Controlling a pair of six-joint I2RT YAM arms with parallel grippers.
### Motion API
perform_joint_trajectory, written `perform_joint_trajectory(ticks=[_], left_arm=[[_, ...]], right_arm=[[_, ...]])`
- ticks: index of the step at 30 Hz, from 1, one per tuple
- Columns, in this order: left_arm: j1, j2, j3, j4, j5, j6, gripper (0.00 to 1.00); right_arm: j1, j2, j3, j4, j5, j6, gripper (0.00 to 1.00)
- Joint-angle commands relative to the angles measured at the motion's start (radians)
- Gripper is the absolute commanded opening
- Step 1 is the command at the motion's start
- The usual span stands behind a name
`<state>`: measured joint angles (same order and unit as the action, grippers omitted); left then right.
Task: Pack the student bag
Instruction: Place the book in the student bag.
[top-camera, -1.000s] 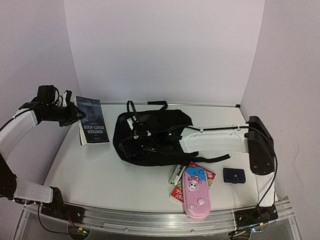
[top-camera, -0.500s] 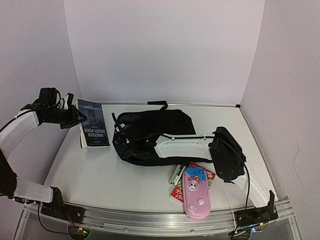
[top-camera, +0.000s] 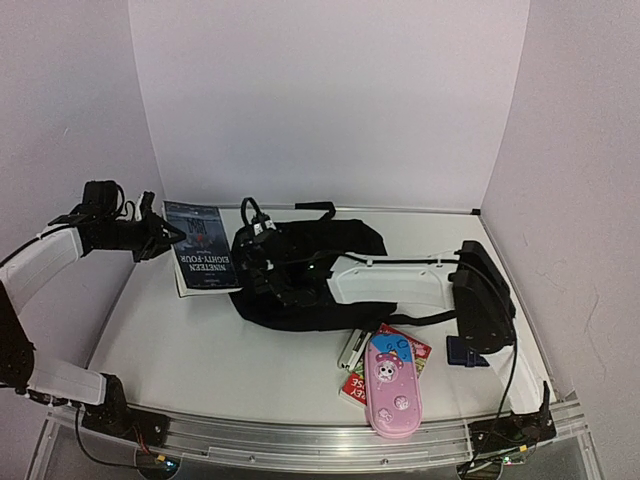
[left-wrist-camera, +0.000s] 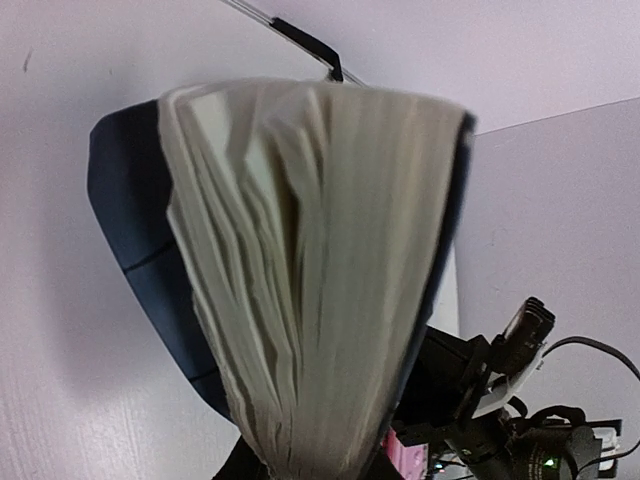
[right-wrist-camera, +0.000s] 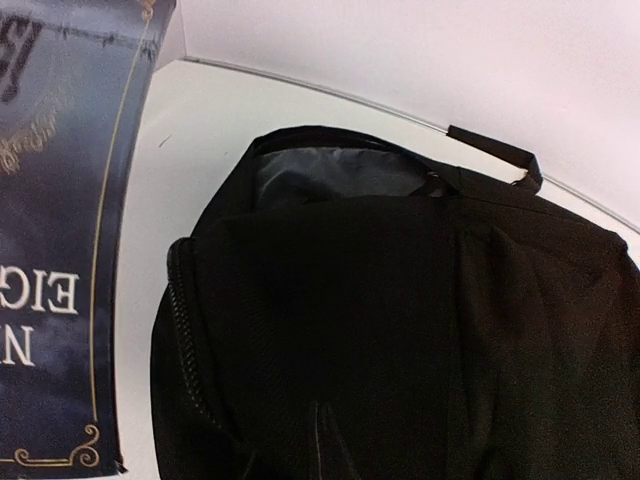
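Now the left hand (top-camera: 155, 237) clamps the book (top-camera: 205, 258), and the student bag (top-camera: 330, 270) lies on the worktop (top-camera: 200, 350) just beyond the book's far edge, lengthwise away from it; the right hand (top-camera: 252, 252), closed tight, sits at its mouth

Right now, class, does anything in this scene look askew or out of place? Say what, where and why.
The book stands out: the left gripper holds it by one edge, tilted beside the student bag, its pages fanning loose. Near the front edge, the pink pencil case lies crookedly across a red booklet.
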<state>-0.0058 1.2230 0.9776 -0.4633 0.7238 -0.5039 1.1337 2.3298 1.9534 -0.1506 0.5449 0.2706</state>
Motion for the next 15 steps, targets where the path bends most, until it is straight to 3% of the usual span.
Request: perform_joint_trajectory(ticks=[1, 10, 15], left_arm=[[-0.042, 0.009, -0.023, 0.201, 0.119, -0.165, 0.00], [-0.205, 0.095, -0.058, 0.352, 0.106, -0.311, 0.00], [-0.231, 0.156, -0.058, 0.457, 0.131, -0.389, 0.00]], right_arm=[[-0.002, -0.239, -0.130, 0.146, 0.004, 0.094, 0.00], [-0.001, -0.337, -0.276, 0.274, -0.066, 0.150, 0.00], [-0.001, -0.350, -0.302, 0.283, -0.092, 0.161, 0.00]])
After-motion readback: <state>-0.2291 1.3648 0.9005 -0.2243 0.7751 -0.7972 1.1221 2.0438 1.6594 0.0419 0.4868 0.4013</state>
